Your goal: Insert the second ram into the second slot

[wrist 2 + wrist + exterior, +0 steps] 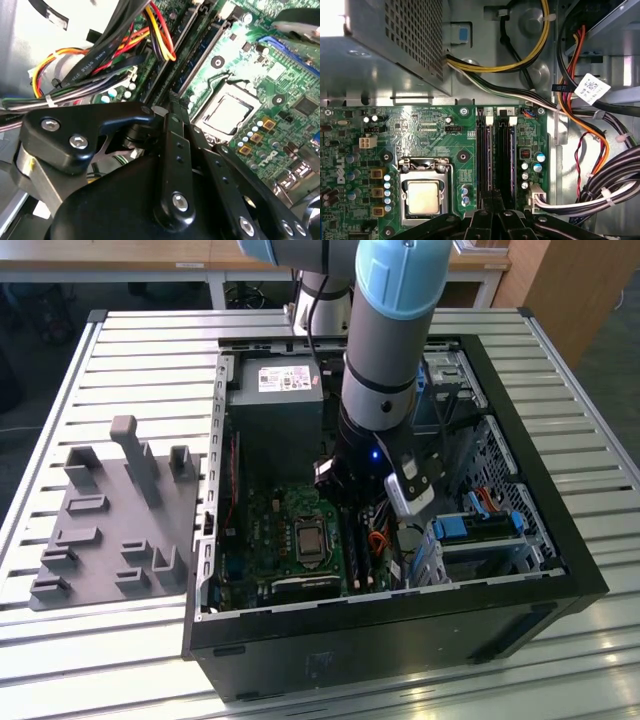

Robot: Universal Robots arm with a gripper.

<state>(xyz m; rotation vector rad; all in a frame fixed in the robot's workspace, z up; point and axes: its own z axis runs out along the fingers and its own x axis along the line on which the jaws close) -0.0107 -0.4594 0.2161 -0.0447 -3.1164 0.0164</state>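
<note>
While the pincer (492, 207) hangs over the slots (497, 150), its fingers (172, 125) look closed together. Whether it holds the ram, I cannot tell.

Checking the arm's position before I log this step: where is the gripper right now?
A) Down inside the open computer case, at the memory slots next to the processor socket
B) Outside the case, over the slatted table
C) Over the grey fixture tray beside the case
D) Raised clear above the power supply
A: in the first wrist view the gripper sits at the memory slots, beside the processor socket, inside the computer case.
</note>
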